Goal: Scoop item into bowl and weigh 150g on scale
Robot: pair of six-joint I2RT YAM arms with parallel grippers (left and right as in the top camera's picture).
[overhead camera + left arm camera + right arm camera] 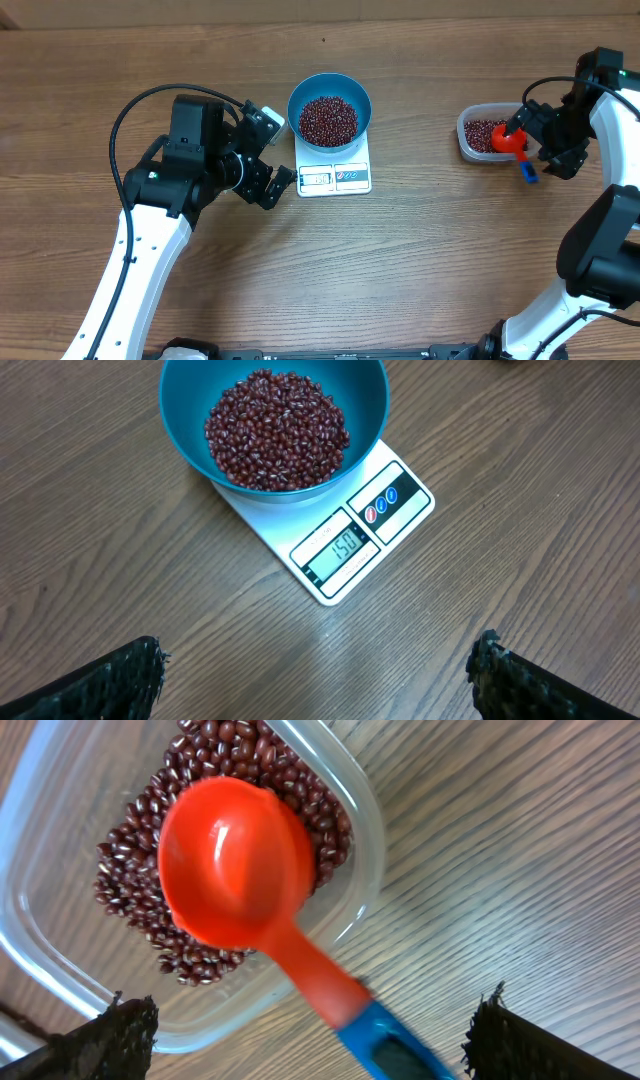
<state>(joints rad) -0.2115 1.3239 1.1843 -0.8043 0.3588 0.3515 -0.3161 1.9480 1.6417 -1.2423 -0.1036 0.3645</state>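
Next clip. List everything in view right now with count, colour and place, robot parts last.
bowl beans: one heap, dark red-brown, in the bottom of the bowl
bowl: one, bright blue, on the scale
scale: one, white, mid-table, display reads 150
tub: one, clear plastic, right side of the table
tub beans: shallow layer, dark red-brown, inside the tub
scoop: one, red with blue handle, cup over the tub beans, handle out past the rim
table: one, brown wood
left gripper: black, open, empty, left of the scale
right gripper: black, open, straddling the scoop handle
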